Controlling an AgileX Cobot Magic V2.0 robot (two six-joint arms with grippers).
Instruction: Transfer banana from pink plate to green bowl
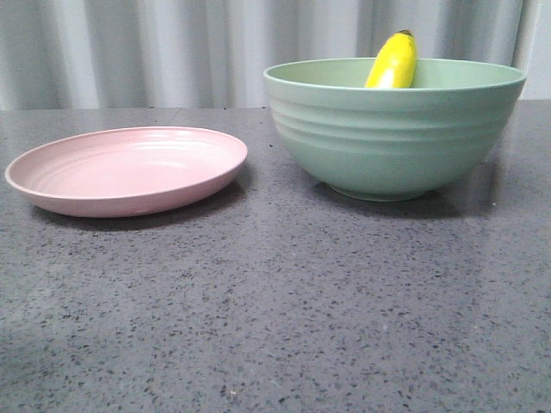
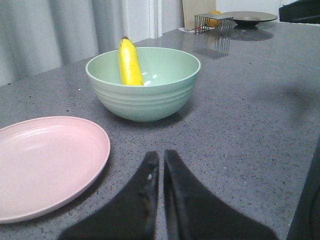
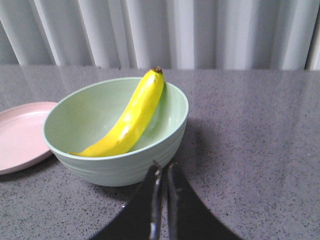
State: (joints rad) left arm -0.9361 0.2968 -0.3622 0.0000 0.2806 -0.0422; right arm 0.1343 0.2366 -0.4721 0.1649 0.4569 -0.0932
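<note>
The yellow banana (image 1: pixel 393 62) leans inside the green bowl (image 1: pixel 392 138) at the right, its dark tip above the rim. It shows the same way in the left wrist view (image 2: pixel 130 62) and right wrist view (image 3: pixel 130 120). The pink plate (image 1: pixel 125 168) lies empty at the left, beside the bowl. My left gripper (image 2: pixel 161 156) is shut and empty, low over the table near the plate (image 2: pixel 45 165) and short of the bowl (image 2: pixel 145 87). My right gripper (image 3: pixel 164 167) is shut and empty, close to the bowl's (image 3: pixel 115 135) outer wall. Neither gripper shows in the front view.
A grey speckled tabletop (image 1: pixel 275 310) carries everything. A curtain (image 1: pixel 172 47) hangs behind. In the left wrist view a small wire rack (image 2: pixel 214 22) and a dark dish (image 2: pixel 252 19) stand far off on the table.
</note>
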